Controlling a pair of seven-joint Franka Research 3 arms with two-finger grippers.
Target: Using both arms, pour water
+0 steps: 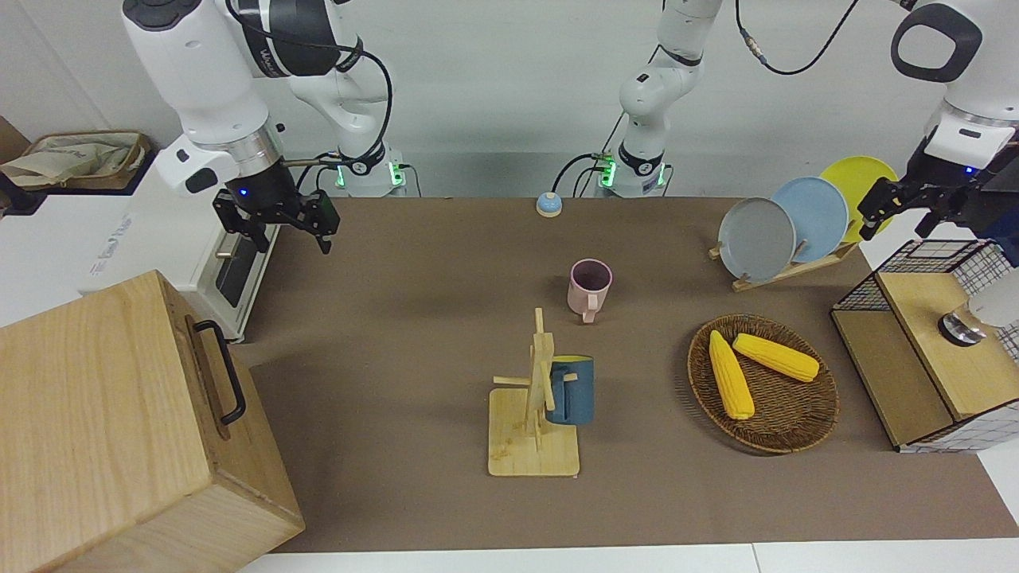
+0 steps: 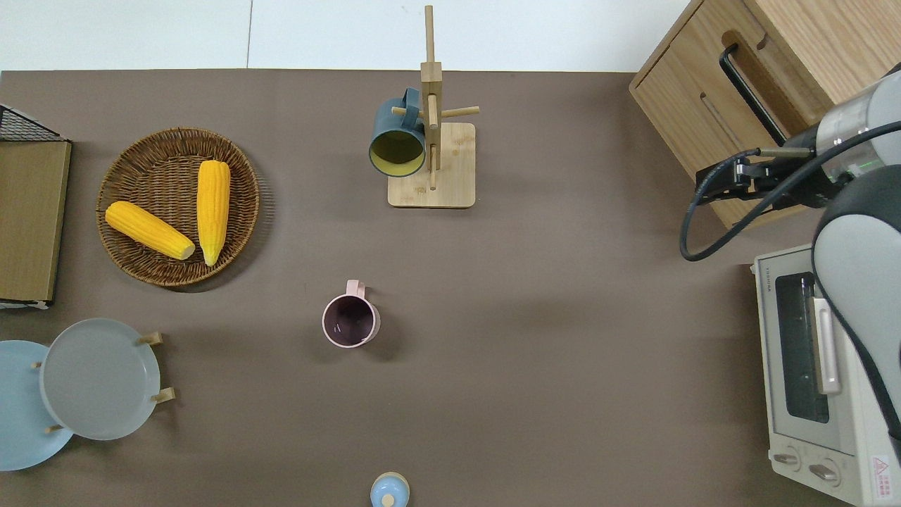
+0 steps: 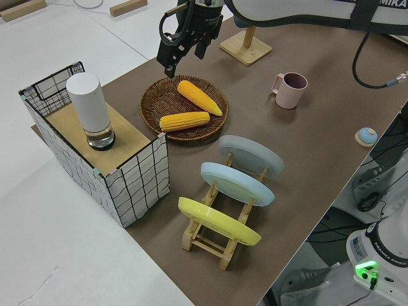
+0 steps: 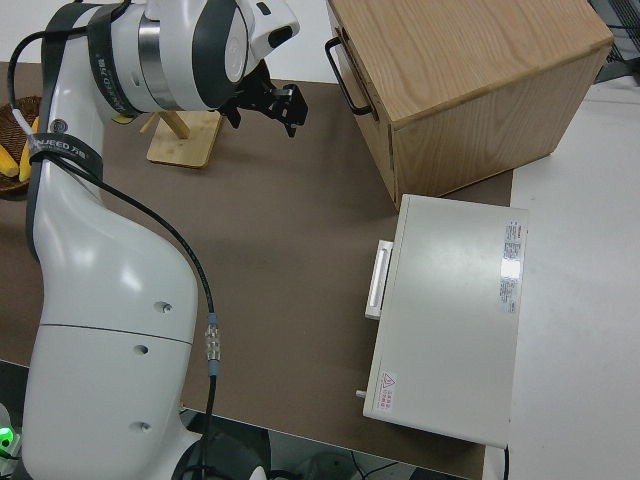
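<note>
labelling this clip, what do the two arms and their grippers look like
Both arms are chunky white jointed tubes with dark grey joint caps and loose black cables. The right arm has a silver wrist ring and grey lettering on its shell. Each base shows green lights. The right gripper and left gripper are black two-finger units, each with a small blue light above.

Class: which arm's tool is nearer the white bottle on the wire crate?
Left. The left tool hangs by the crate, near the white bottle; the right tool is by the toaster oven.

Both arms [image 1: 231,103] raised, white, jointed
</note>
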